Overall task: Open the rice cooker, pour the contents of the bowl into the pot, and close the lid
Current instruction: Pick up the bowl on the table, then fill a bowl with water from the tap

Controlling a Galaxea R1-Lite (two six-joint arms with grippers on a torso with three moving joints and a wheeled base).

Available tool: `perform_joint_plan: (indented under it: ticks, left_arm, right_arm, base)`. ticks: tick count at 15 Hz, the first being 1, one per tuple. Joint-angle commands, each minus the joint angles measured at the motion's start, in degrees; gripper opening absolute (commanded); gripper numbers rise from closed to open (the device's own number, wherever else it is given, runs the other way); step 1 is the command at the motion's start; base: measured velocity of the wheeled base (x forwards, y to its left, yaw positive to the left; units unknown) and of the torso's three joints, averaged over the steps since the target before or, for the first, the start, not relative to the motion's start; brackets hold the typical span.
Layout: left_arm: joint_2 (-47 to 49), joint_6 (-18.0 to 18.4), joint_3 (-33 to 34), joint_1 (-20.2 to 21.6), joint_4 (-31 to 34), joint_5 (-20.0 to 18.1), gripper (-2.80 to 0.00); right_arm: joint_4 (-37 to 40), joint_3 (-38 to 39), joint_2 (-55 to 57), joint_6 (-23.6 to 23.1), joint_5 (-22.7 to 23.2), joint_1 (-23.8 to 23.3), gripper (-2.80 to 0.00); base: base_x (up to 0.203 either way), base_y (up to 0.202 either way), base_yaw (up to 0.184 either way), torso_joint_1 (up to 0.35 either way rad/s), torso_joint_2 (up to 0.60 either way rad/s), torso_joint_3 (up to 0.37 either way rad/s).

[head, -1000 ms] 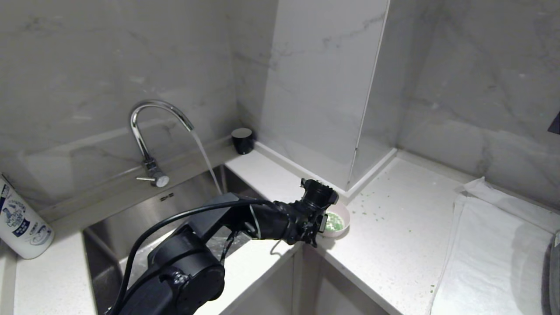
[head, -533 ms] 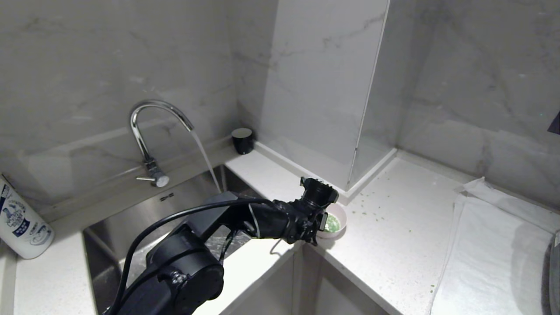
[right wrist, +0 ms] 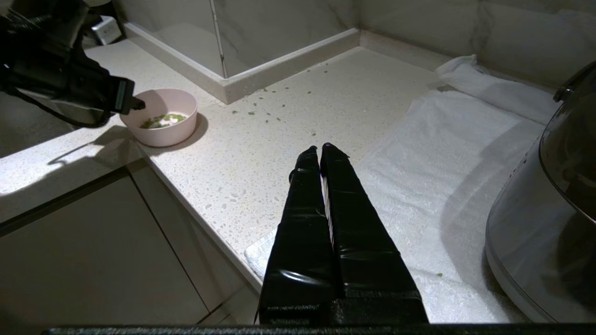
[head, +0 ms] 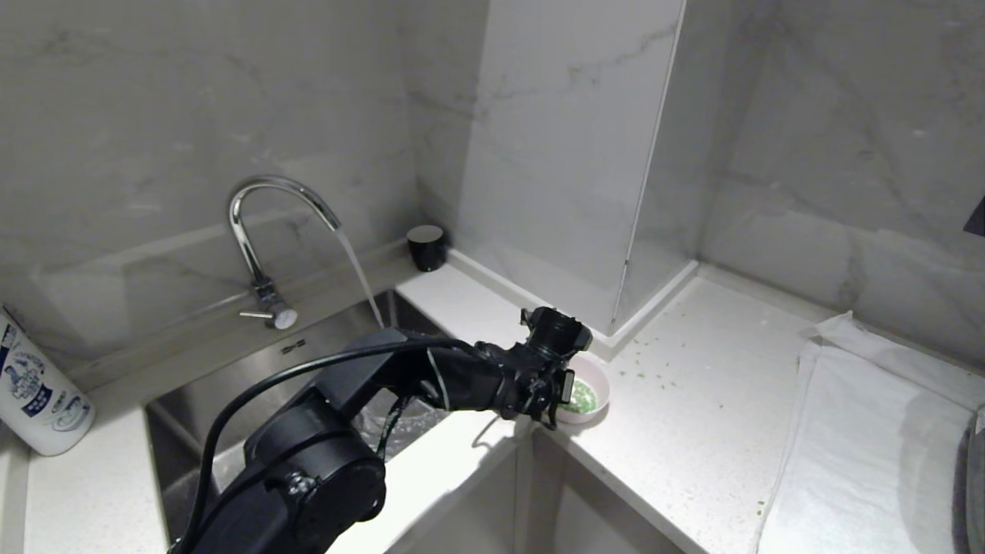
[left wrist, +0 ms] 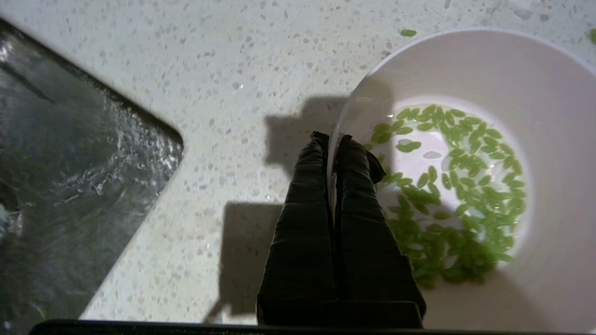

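The pale pink bowl [head: 597, 381] [left wrist: 535, 83] [right wrist: 160, 132] stands on the white counter by the corner next to the sink. Its contents [left wrist: 456, 195] [right wrist: 163, 120], green bits mixed with a few white ones, lie in the bottom. My left gripper [head: 557, 394] [left wrist: 332, 137] is shut on the bowl's near rim, one finger inside and one outside. Away from the bowl, my right gripper [right wrist: 319, 148] hangs shut and holds nothing, over the counter's front edge. The rice cooker [right wrist: 549, 223] [head: 973, 477] stands at the far right on a towel. The pot is hidden.
A steel sink [head: 323, 354] lies left of the bowl, with water running from the curved tap [head: 262, 223]. A white towel [head: 862, 446] covers the counter's right side. Green bits [head: 654, 362] are scattered on the counter. A dark cup [head: 426, 247] and a printed bottle [head: 35, 392] stand near the walls.
My left gripper has shut on the bowl's rim. The wrist has lifted slightly and the bowl has shifted a little toward the sink.
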Motion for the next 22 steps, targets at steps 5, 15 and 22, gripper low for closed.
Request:
perform_joint_plan:
  ticks: [5, 15, 22]
  left_arm:
    - [-7.17, -8.6, 3.5, 4.51, 5.34, -2.75, -2.8]
    - [-16.6, -18.22, 16.8, 9.25, 5.78, -6.19, -2.8]
    - [-22.75, -21.03, 27.5, 19.84, -0.25, -5.85, -2.8]
  right_arm:
    - [-0.04, 0.09, 0.07, -0.02, 0.01, 0.02, -2.8]
    - [-0.04, 0.09, 0.07, -0.02, 0.01, 0.02, -2.8]
    - [-0.04, 0.09, 0.07, -0.02, 0.01, 0.02, -2.8]
  base:
    - [0.0, 0.0, 0.0, 0.0, 0.0, 0.0]
    - [0.0, 0.0, 0.0, 0.0, 0.0, 0.0]
    - [0.0, 0.0, 0.0, 0.0, 0.0, 0.0]
